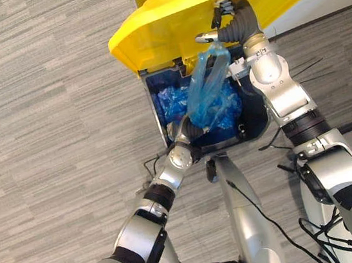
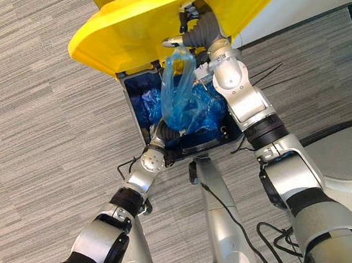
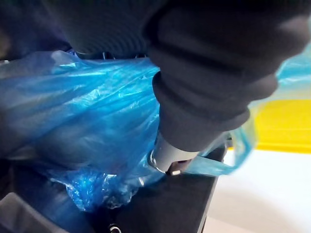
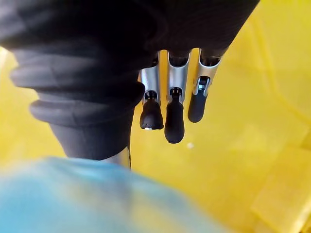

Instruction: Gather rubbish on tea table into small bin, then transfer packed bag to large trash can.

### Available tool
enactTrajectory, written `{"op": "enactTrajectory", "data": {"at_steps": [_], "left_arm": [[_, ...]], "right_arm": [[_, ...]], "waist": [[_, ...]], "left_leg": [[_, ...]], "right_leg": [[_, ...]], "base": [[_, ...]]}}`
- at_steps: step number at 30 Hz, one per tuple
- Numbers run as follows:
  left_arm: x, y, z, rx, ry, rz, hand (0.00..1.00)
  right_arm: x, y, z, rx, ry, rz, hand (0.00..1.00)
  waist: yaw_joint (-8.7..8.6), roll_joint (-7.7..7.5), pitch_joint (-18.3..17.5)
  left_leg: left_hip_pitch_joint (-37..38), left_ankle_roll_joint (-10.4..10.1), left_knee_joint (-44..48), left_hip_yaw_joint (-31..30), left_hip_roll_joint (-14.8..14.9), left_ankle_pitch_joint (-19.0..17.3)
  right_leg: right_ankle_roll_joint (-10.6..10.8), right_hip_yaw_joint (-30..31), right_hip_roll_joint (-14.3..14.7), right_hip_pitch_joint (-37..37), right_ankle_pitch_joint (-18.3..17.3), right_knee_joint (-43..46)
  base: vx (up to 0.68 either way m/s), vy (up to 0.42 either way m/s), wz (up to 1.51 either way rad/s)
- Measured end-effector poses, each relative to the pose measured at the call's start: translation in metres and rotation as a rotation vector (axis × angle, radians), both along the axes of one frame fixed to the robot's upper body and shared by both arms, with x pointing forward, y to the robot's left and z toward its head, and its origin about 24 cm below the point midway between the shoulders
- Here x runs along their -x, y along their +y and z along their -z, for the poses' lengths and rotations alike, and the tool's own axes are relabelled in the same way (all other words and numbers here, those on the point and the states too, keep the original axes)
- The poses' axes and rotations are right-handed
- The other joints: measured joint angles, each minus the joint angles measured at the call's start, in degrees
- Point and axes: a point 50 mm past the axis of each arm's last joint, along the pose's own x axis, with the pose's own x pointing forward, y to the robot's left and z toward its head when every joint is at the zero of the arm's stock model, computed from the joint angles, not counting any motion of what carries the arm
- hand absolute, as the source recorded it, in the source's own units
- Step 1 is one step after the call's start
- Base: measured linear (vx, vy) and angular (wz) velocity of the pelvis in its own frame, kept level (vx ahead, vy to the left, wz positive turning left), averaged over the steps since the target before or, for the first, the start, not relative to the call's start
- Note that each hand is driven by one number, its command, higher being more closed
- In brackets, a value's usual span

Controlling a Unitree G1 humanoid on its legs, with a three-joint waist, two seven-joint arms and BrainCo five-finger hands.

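A packed translucent blue bag [image 1: 207, 95] hangs over the open large trash can [image 1: 157, 118]. Its top loop is hooked over the thumb of my right hand [image 1: 235, 25]. That hand's straight fingers [image 4: 174, 121] stand free in front of the underside of the raised yellow lid [image 1: 168, 22]. My left hand [image 1: 186, 131] reaches into the can's front and touches the bag's lower part [image 3: 97, 111]. Its fingers are hidden behind the plastic. A strap of the bag [image 3: 218, 166] runs past the silver thumb tip of that hand.
The can is dark blue inside and holds more crumpled blue plastic [image 1: 168, 100]. It stands on grey striped carpet [image 1: 45, 123], with a pale wall and dark skirting [image 1: 336, 16] behind it on the right.
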Motion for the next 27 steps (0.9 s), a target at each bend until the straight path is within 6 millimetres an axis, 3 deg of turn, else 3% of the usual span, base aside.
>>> {"op": "enactTrajectory", "data": {"at_steps": [3,5,7,9,10,11,13,15,16,17,18,19,21,22,23,25,27], "left_arm": [[0.008,0.013,0.013,0.071,0.043,-0.059,0.00],[0.015,0.028,0.028,0.101,0.093,-0.112,0.00],[0.028,0.056,0.054,0.106,0.177,-0.197,0.00],[0.037,0.073,0.069,0.094,0.225,-0.240,0.00],[0.046,0.094,0.084,0.068,0.272,-0.289,0.00],[0.051,0.101,0.089,0.061,0.292,-0.306,0.00],[0.073,0.138,0.108,0.034,0.354,-0.396,0.00],[0.092,0.160,0.120,0.015,0.400,-0.447,0.00],[0.105,0.174,0.126,0.006,0.423,-0.481,0.00],[0.121,0.187,0.129,0.022,0.439,-0.514,0.00],[0.129,0.193,0.131,0.031,0.445,-0.532,0.00],[0.152,0.204,0.140,0.044,0.500,-0.556,0.00],[0.177,0.206,0.150,0.039,0.566,-0.557,0.00],[0.195,0.205,0.155,0.047,0.599,-0.554,0.00],[0.204,0.201,0.155,0.063,0.605,-0.553,0.00],[0.207,0.188,0.157,0.122,0.608,-0.563,0.00],[0.207,0.172,0.158,0.191,0.613,-0.548,0.00]], "right_arm": [[0.008,-0.011,0.032,-0.049,0.060,0.012,0.00],[0.014,-0.017,0.061,-0.100,0.133,0.030,0.00],[0.027,-0.023,0.112,-0.169,0.275,0.061,0.00],[0.038,-0.032,0.144,-0.206,0.372,0.101,0.00],[0.051,-0.041,0.177,-0.236,0.476,0.145,0.00],[0.057,-0.044,0.189,-0.243,0.517,0.157,0.00],[0.080,-0.050,0.224,-0.238,0.640,0.179,0.00],[0.093,-0.053,0.245,-0.239,0.717,0.191,0.00],[0.102,-0.060,0.257,-0.227,0.761,0.215,0.00],[0.112,-0.065,0.271,-0.207,0.815,0.238,0.00],[0.116,-0.068,0.279,-0.199,0.851,0.246,0.00],[0.136,-0.075,0.307,-0.205,0.979,0.278,0.00],[0.169,-0.083,0.337,-0.209,1.125,0.323,0.00],[0.196,-0.085,0.353,-0.204,1.219,0.342,0.00],[0.214,-0.086,0.362,-0.195,1.275,0.357,0.00],[0.225,-0.089,0.369,-0.207,1.321,0.383,0.00],[0.230,-0.088,0.374,-0.220,1.345,0.393,0.00]], "waist": [[0.58,-0.41,-0.2],[0.90,-1.67,-0.9],[1.53,-3.97,-2.8],[1.75,-4.32,-3.0],[1.84,-4.36,-3.0],[1.86,-4.41,-3.0],[1.90,-5.03,-3.2],[1.89,-6.11,-3.9],[1.87,-6.32,-4.1],[2.07,-6.75,-4.6],[1.95,-6.57,-4.8],[1.57,-6.32,-6.1],[1.48,-5.52,-8.8],[1.43,-6.36,-11.4],[1.98,-7.23,-13.1],[2.31,-5.42,-14.5],[3.28,-5.21,-17.0]], "left_leg": [[2.8,0.0,-0.6,-1.0,-0.6,0.2],[5.6,0.3,-2.2,-0.7,-1.1,0.9],[8.6,0.3,-2.8,-0.8,-1.8,1.3],[10.4,0.1,-2.1,-1.7,-1.9,1.4],[12.6,0.5,-1.7,-2.3,-2.1,1.2],[13.6,0.7,-1.8,-2.3,-2.4,1.1],[17.5,1.7,-3.0,-0.9,-4.6,1.2],[19.3,3.2,-4.3,1.5,-6.0,2.1],[20.5,4.8,-5.5,3.6,-5.9,3.1],[21.0,6.2,-7.9,5.9,-5.4,5.0],[21.5,6.4,-9.1,6.5,-5.1,5.7],[22.8,6.6,-13.0,6.7,-4.8,7.5],[23.5,6.2,-16.2,6.7,-4.8,9.1],[23.6,5.9,-16.9,6.7,-4.9,9.3],[23.4,5.6,-16.4,7.0,-4.9,9.1],[22.5,4.6,-17.9,6.0,-4.4,9.8],[22.6,4.6,-21.4,7.0,-4.3,11.9]], "right_leg": [[-0.2,-1.2,-1.6,3.7,-1.2,1.3],[0.1,-1.5,-2.7,6.3,-2.0,1.4],[0.6,-1.6,-3.3,8.7,-3.1,2.5],[0.8,-2.3,-3.8,11.3,-3.8,3.1],[1.3,-2.8,-4.1,14.3,-4.0,2.7],[1.4,-2.8,-4.3,15.5,-3.9,2.2],[2.8,-1.2,-5.2,19.3,-1.9,-0.8],[3.7,-0.2,-5.7,20.9,1.1,-4.7],[6.0,0.6,-5.7,23.1,3.9,-10.2],[5.8,0.3,-6.1,21.9,1.7,-8.3],[3.4,0.5,-5.9,20.4,1.1,-2.2],[1.0,0.6,-5.6,19.5,-1.3,13.8],[0.1,0.6,-5.4,22.1,-4.3,23.4],[0.0,0.9,-5.8,26.2,-4.8,26.8],[1.5,1.3,-5.7,29.5,-6.9,24.6],[2.1,-0.4,-3.7,30.3,-7.3,19.8],[0.9,-1.5,-2.6,32.7,-10.5,10.9]], "base": [[-0.03,-0.012,0.36],[0.00,-0.023,0.42],[0.03,-0.013,0.22],[0.02,0.017,0.25],[0.00,0.040,0.30],[-0.03,0.086,0.21],[-0.08,0.180,-0.08],[-0.09,0.168,-0.36],[-0.13,0.162,-0.61],[-0.17,0.152,-0.59],[-0.22,0.097,-0.46],[-0.18,0.031,-0.15],[-0.06,-0.042,0.02],[0.04,-0.126,-0.10],[0.02,-0.149,-0.21],[-0.04,-0.043,-0.38],[-0.01,-0.030,-0.58]]}}
